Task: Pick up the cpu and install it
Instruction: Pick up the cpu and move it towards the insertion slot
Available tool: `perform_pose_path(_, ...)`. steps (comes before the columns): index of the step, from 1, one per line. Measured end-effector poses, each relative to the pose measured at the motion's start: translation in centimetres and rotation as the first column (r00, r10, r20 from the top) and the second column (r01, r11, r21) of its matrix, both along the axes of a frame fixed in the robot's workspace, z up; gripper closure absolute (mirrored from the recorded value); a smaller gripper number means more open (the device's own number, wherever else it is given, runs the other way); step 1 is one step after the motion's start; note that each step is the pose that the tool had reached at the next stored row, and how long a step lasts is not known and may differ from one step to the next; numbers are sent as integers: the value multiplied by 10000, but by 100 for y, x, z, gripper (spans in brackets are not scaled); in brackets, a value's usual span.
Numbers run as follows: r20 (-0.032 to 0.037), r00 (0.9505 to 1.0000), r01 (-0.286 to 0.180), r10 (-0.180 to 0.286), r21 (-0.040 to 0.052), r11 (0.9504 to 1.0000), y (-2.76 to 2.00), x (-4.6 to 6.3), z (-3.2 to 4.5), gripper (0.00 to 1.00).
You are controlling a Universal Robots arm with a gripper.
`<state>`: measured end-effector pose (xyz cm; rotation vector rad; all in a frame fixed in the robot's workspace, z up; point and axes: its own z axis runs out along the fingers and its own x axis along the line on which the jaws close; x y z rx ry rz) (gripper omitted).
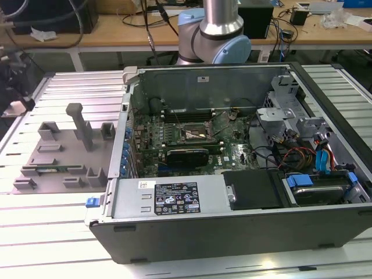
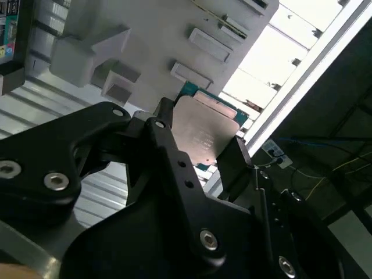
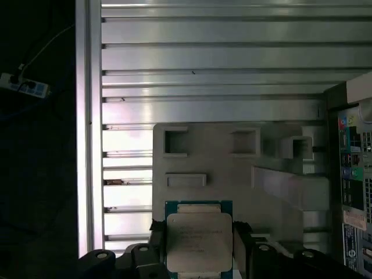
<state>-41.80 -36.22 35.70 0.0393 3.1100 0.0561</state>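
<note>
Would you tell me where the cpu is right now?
In both wrist views the cpu is held in the gripper, with the fixture plate behind it; that plate lies to the exterior view's left of the computer case.

Fixture plate point(image 1: 70, 158) beside computer case point(image 1: 232, 232)

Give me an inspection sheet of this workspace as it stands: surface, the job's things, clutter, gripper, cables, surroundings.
Surface: slatted metal table carrying a grey fixture plate and an open computer case.
Job's things: the cpu, gripped near the fixture plate; the motherboard socket inside the case.
Clutter: a memory module in the fixture plate; cables and crumpled plastic on the bench behind.
Gripper: the gripper is shut on the cpu, a finger on either edge.
Cables: coloured leads inside the case; a power strip beside the table.
Surroundings: a wooden bench behind.
</note>
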Motion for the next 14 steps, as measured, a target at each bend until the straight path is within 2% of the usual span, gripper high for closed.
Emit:
perform_pose_path(1,8,10000,0,0,-1,10000,12,0,170,45)
perform_pose_path(2,11,10000,1,-1,1,10000,14,0,190,45)
perform_pose_path(3,7,10000,1,-1,-1,10000,16,12,193,45)
perform_pose_path(4,8,10000,1,-1,0,10000,15,100,191,45)
perform_pose_path(12,5,10000,2,-2,-1,10000,15,386,195,45)
perform_pose_path(14,6,10000,0,0,0,10000,15,490,197,45)
